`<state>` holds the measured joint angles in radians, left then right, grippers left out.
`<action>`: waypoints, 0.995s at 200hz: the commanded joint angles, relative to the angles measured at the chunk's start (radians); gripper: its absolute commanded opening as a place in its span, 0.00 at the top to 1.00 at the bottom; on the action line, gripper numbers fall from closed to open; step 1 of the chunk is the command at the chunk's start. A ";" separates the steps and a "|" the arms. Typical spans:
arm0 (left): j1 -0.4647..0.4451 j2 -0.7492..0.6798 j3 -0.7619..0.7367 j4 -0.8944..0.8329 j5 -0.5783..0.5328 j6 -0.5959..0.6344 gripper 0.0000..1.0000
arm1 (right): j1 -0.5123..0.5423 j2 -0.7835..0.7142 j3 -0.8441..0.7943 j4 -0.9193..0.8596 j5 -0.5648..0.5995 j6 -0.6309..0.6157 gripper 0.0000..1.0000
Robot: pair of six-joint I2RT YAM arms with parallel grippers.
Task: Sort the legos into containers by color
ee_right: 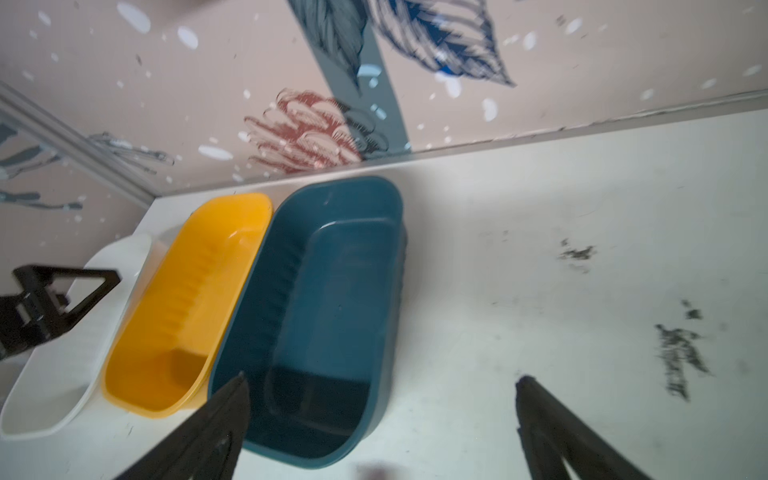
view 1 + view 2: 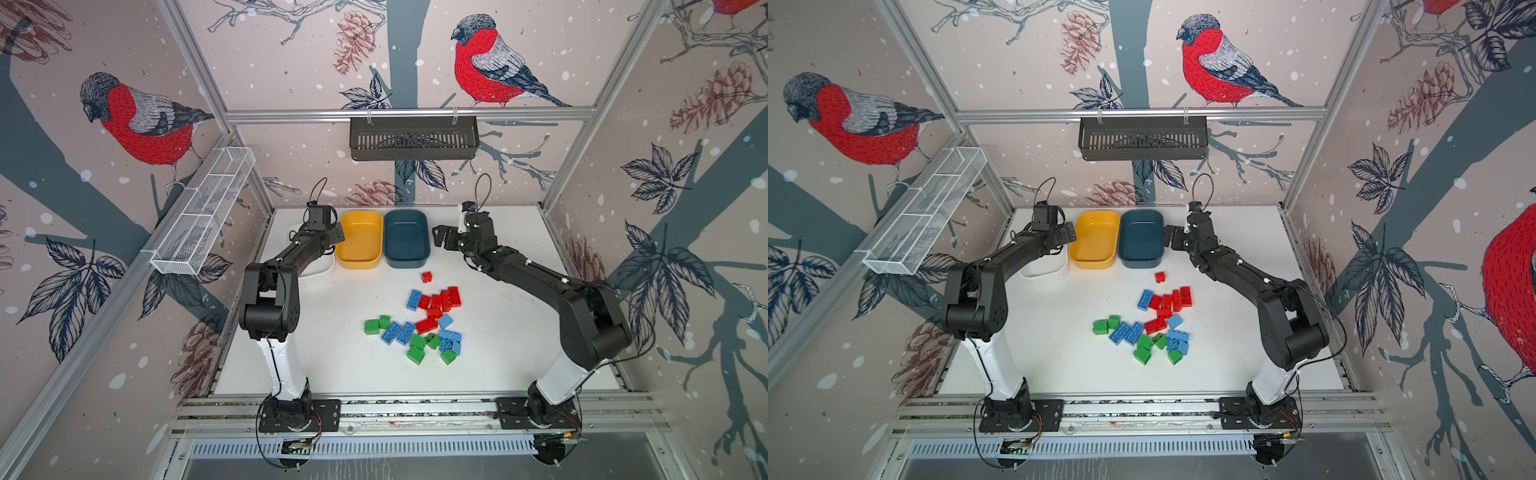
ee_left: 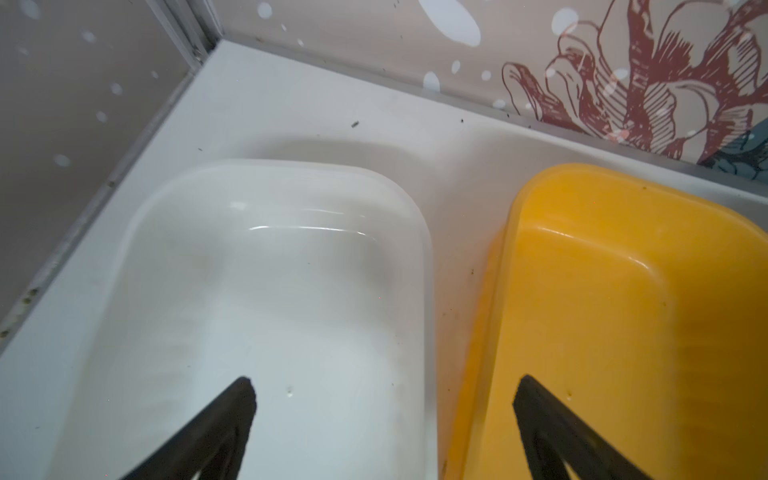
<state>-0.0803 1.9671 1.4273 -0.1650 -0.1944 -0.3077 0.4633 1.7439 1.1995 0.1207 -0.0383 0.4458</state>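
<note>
- Plainly, we are at the very start: all the legos (image 2: 426, 325) lie on the white bench (image 2: 332, 365) in a loose heap well in front of the yellow tub (image 2: 358, 264), toward the arm bases, none in any tub.
- A lone red brick (image 2: 426, 276) sits apart, nearer the yellow tub than the rest.
- The white tub (image 3: 419, 216) stands just beside the yellow tub on one flank, the teal tub (image 2: 406, 262) on the other; what we see of all three is empty.
- Our left pincer (image 3: 386, 388) hovers spread wide and empty, one finger over the yellow tub, its mate over the white one.
- Our right pincer (image 1: 382, 380) hangs at the teal tub's edge farthest from the yellow tub, jaws wide apart, holding nothing.
- Next, we judge, an arm must swing from the yellow tub to the heap, drop over an outlying brick such as the lone red one, and close across its flat sides; we must also fix one colour per tub.
- The bricks look hard, glossy and studded, some square, some longer; the tubs are smooth, shallow, round-cornered plastic, the yellow and teal ones faintly ribbed inside; the bench is matt, scuffed dark in places.
</note>
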 commanded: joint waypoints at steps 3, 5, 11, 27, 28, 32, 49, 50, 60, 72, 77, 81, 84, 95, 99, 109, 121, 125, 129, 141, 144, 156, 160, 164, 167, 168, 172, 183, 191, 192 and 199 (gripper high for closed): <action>0.006 0.085 0.100 -0.096 0.124 0.000 0.03 | 0.052 0.073 0.086 -0.091 -0.072 0.002 0.00; 0.007 0.095 0.112 -0.102 0.129 0.002 0.03 | 0.057 0.080 0.096 -0.095 -0.072 0.002 0.00; 0.009 0.122 0.147 -0.116 0.146 0.006 0.03 | 0.074 0.106 0.125 -0.109 -0.067 0.004 0.00; 0.011 0.194 0.248 -0.184 0.189 0.020 0.03 | 0.108 0.166 0.196 -0.131 -0.052 0.006 0.00; 0.011 0.199 0.253 -0.187 0.192 0.022 0.03 | 0.111 0.170 0.200 -0.133 -0.050 0.006 0.00; 0.011 0.212 0.275 -0.199 0.199 0.027 0.03 | 0.117 0.186 0.218 -0.138 -0.047 0.010 0.00; 0.011 0.268 0.338 -0.221 0.239 0.058 0.03 | 0.133 0.259 0.306 -0.154 -0.058 0.041 0.01; 0.011 0.270 0.341 -0.222 0.241 0.061 0.03 | 0.133 0.265 0.311 -0.155 -0.059 0.045 0.00; 0.011 0.296 0.372 -0.237 0.269 0.076 0.03 | 0.138 0.311 0.363 -0.160 -0.094 0.062 0.00; 0.011 0.321 0.400 -0.252 0.308 0.095 0.06 | 0.141 0.360 0.423 -0.170 -0.121 0.086 0.00; 0.011 0.329 0.406 -0.253 0.318 0.096 0.07 | 0.142 0.375 0.445 -0.173 -0.127 0.097 0.00; 0.011 0.332 0.408 -0.249 0.326 0.098 0.08 | 0.143 0.386 0.457 -0.172 -0.129 0.104 0.00; 0.011 0.335 0.409 -0.246 0.329 0.100 0.09 | 0.144 0.393 0.463 -0.170 -0.130 0.110 0.00; 0.011 0.341 0.413 -0.235 0.346 0.102 0.10 | 0.146 0.410 0.479 -0.154 -0.133 0.122 0.01; 0.011 0.343 0.415 -0.233 0.356 0.104 0.11 | 0.145 0.415 0.481 -0.147 -0.133 0.127 0.00; 0.011 0.346 0.423 -0.227 0.388 0.112 0.14 | 0.146 0.425 0.489 -0.134 -0.139 0.134 0.00; 0.008 0.346 0.429 -0.219 0.435 0.119 0.17 | 0.146 0.443 0.501 -0.134 -0.146 0.136 0.00; 0.006 0.345 0.430 -0.218 0.447 0.121 0.18 | 0.146 0.449 0.507 -0.137 -0.147 0.136 0.00; 0.003 0.345 0.429 -0.213 0.456 0.120 0.19 | 0.146 0.454 0.513 -0.140 -0.149 0.136 0.00; -0.009 0.345 0.430 -0.205 0.476 0.121 0.22 | 0.146 0.471 0.526 -0.147 -0.155 0.134 0.00; -0.012 0.345 0.431 -0.203 0.476 0.119 0.23 | 0.146 0.474 0.529 -0.148 -0.157 0.134 0.00; -0.027 0.348 0.433 -0.206 0.467 0.113 0.25 | 0.144 0.492 0.545 -0.151 -0.174 0.122 0.05; -0.033 0.348 0.435 -0.207 0.463 0.109 0.26 | 0.143 0.498 0.553 -0.161 -0.176 0.121 0.05; -0.037 0.349 0.436 -0.208 0.455 0.104 0.27 | 0.141 0.505 0.561 -0.169 -0.175 0.121 0.05; -0.041 0.349 0.436 -0.210 0.451 0.100 0.27 | 0.140 0.509 0.566 -0.175 -0.174 0.119 0.05; -0.043 0.350 0.437 -0.211 0.449 0.100 0.27 | 0.140 0.510 0.568 -0.176 -0.174 0.120 0.05; -0.047 0.351 0.439 -0.215 0.442 0.094 0.28 | 0.138 0.514 0.572 -0.181 -0.172 0.119 0.05; -0.062 0.351 0.442 -0.220 0.418 0.068 0.31 | 0.133 0.522 0.574 -0.184 -0.173 0.115 0.06; -0.073 0.352 0.443 -0.224 0.413 0.049 0.32 | 0.128 0.525 0.572 -0.189 -0.170 0.114 0.06; -0.074 0.352 0.443 -0.225 0.412 0.046 0.32 | 0.127 0.525 0.571 -0.190 -0.170 0.113 0.07; -0.083 0.353 0.443 -0.224 0.409 0.025 0.34 | 0.122 0.526 0.569 -0.195 -0.169 0.108 0.07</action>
<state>-0.1421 2.3184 1.8603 -0.3847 0.2310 -0.2176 0.5972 2.2608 1.7630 -0.0475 -0.1997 0.5716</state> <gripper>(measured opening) 0.678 0.935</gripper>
